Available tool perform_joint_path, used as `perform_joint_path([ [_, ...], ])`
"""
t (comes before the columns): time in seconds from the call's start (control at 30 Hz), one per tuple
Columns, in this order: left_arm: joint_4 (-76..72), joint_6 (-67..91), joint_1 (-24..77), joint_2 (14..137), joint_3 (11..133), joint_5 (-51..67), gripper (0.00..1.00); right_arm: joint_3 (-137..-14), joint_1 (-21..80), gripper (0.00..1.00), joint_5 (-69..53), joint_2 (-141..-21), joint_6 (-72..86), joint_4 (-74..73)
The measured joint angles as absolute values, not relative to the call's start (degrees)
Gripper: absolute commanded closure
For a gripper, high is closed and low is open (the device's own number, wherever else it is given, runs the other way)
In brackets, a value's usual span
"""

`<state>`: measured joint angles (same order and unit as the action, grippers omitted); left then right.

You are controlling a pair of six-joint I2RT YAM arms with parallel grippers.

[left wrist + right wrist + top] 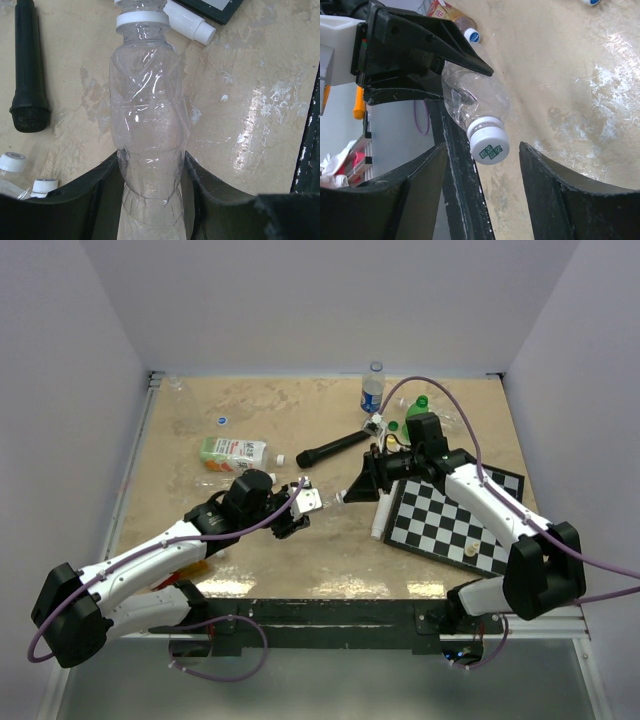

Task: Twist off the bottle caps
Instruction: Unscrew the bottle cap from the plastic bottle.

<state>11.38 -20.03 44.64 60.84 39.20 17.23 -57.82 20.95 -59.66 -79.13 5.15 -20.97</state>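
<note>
My left gripper [151, 157] is shut on the lower body of a clear, empty bottle [150, 110] and holds it off the table. Its white bottle cap [142, 21] points away from that wrist camera. In the right wrist view the same cap [489, 142], printed in green, faces my right gripper [482, 148]. The right fingers stand open on either side of the cap, with a gap at each side. From above, the two grippers [300, 508] [354, 490] meet near the table's middle, the bottle [325, 502] between them.
A black microphone [335, 448] and a white tube [380, 515] lie near a chessboard [455, 515]. An empty labelled bottle lies at the left, a loose blue cap [221, 421] behind it. Two bottles [372, 388] [420, 405] stand at the back.
</note>
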Motion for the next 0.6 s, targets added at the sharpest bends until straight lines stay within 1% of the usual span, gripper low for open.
perform_joint_path([
  [0.17,11.38,-20.03,44.62,60.84,39.20,17.21,1.00,-57.82,21.82,0.48,-59.59,-79.81,5.13,-20.97],
  [0.4,11.38,-20.03,44.62,60.53,39.20,17.26,1.00,-57.84,22.11,0.66,-59.44,-79.88,4.38,-20.99],
  [0.53,11.64,-20.03,44.64,60.36,39.20,17.23,1.00,-58.04,22.13,0.81,-59.44,-79.88,3.11,-21.43],
  [0.57,11.62,-20.03,44.64,60.34,39.20,17.26,1.00,-58.19,22.13,0.83,-59.48,-79.88,2.20,-21.78],
  [0.6,11.62,-20.03,44.64,60.34,39.20,17.23,1.00,-58.41,22.20,0.89,-59.51,-79.88,1.06,-22.15],
])
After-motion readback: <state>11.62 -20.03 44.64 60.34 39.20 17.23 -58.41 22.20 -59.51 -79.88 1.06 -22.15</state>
